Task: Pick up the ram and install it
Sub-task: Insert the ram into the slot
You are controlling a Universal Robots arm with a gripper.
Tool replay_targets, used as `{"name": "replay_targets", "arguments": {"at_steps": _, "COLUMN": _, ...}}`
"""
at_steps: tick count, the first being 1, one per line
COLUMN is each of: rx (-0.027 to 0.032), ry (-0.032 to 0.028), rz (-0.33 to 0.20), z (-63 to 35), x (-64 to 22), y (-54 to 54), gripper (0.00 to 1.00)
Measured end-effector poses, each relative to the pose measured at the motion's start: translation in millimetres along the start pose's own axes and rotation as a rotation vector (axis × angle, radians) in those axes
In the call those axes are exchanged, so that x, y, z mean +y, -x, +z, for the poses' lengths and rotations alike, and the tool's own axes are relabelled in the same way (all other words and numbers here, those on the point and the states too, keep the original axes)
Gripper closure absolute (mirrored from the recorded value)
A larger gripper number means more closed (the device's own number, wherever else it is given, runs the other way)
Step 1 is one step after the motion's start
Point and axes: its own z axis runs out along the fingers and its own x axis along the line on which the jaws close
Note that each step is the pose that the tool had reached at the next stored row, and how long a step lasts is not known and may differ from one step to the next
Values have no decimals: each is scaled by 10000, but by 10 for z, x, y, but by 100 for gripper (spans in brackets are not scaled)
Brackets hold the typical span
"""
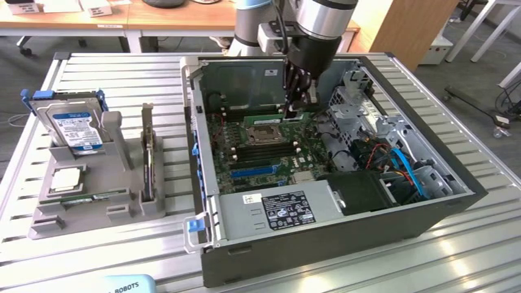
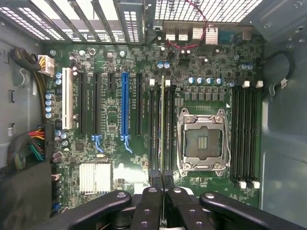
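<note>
My gripper (image 1: 294,110) reaches down into the open computer case (image 1: 456,201) and is shut on the ram (image 1: 273,116), a thin green stick held lengthwise just above the motherboard (image 1: 269,155), behind the processor socket (image 1: 265,135). In the wrist view the ram (image 2: 162,120) shows edge-on between my fingertips (image 2: 156,184), running along the black memory slots (image 2: 153,124) beside the socket (image 2: 202,141). Whether its lower edge sits in a slot or hovers over it I cannot tell.
A grey parts holder (image 1: 49,223) stands on the slatted table at the exterior view's left, carrying a blue-labelled hard drive (image 1: 77,125), a square silver processor (image 1: 65,178), another green stick (image 1: 89,197) and an upright card (image 1: 147,162). Drive cages and cables (image 1: 391,165) crowd the case's right side.
</note>
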Motion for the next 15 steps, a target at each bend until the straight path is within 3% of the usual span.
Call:
{"name": "replay_targets", "arguments": {"at_steps": 8, "rx": 0, "ry": 0, "rz": 1, "z": 98, "x": -3, "y": -3, "gripper": 88}}
{"name": "replay_targets", "arguments": {"at_steps": 15, "rx": -3, "ry": -1, "rz": 2, "z": 107, "x": -3, "y": -7, "gripper": 88}}
